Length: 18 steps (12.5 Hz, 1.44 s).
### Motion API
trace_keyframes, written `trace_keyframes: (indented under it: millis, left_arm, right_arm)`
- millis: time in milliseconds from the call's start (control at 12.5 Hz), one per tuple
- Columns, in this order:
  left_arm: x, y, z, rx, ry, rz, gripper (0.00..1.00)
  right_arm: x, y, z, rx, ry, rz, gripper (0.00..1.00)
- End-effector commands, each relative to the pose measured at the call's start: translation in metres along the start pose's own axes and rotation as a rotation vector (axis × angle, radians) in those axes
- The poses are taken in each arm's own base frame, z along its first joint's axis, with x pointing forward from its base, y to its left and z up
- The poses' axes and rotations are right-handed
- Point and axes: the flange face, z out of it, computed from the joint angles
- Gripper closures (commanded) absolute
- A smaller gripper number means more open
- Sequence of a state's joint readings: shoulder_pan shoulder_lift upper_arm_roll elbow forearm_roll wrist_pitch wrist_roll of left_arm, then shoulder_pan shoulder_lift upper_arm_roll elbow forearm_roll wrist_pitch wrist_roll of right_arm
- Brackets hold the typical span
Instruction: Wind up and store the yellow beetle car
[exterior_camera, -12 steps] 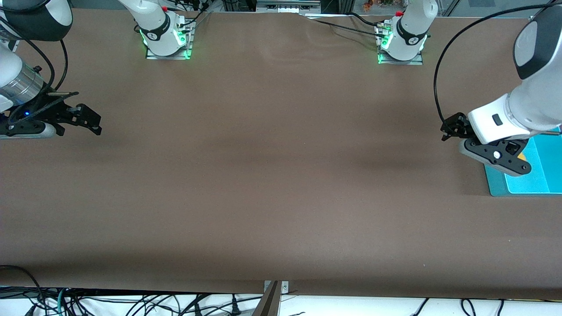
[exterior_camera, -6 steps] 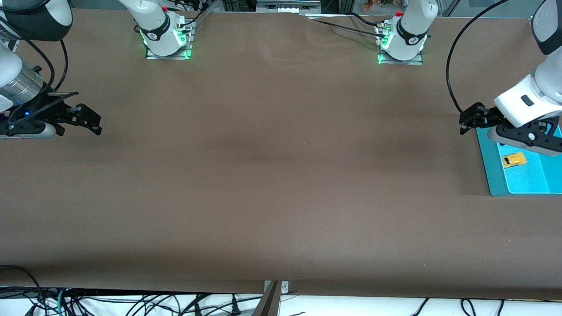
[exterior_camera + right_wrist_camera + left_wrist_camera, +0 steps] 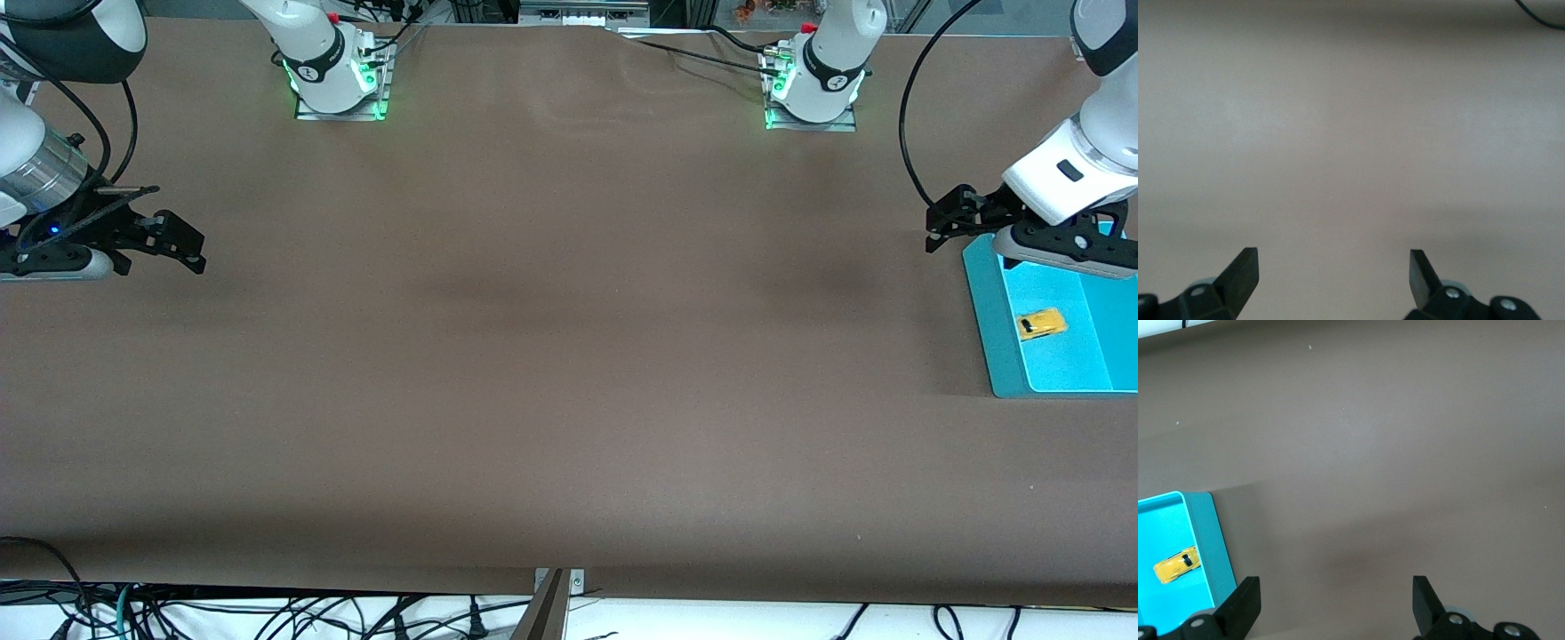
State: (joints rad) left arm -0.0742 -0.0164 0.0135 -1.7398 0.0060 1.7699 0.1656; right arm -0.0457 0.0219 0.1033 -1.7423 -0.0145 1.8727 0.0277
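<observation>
Here, at the middle left edge of the front view, the right arm's black two-finger hand (image 3: 182, 240) waits over the bare brown surface (image 3: 551, 356), its fingers spread with nothing between them. The wide middle of the frame holds nothing else.

At the middle right edge, the left arm's black two-finger hand (image 3: 944, 233) hangs over the surface just beside the upper corner of the shallow turquoise plastic tray (image 3: 987, 329). Its fingers are also spread apart and hold nothing.

The tiny bright yellow beetle car with dark windows (image 3: 1041, 324) lies on the tray floor, lower in the frame than the left hand and closer to the right edge. Its long axis runs almost across the frame, slightly tilted. The left hand is clearly the nearer one; the right hand is well apart, at the other end of the surface.

I judge the car is already stored, so the left hand probably only needs to move away.
</observation>
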Motion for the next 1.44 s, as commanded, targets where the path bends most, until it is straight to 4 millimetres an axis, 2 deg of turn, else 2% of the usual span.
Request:
trace_keyframes:
  millis: [0, 1363]
  left_arm:
    - [-0.008, 0.002, -0.004, 0.025, 0.010, -0.007, 0.00]
    - [-0.009, 0.000, -0.004, 0.022, 0.001, -0.023, 0.00]
  right_arm:
    - [0.002, 0.000, -0.004, 0.005, 0.000, 0.003, 0.00]
    - [0.001, 0.000, -0.015, 0.011, -0.004, 0.004, 0.00]
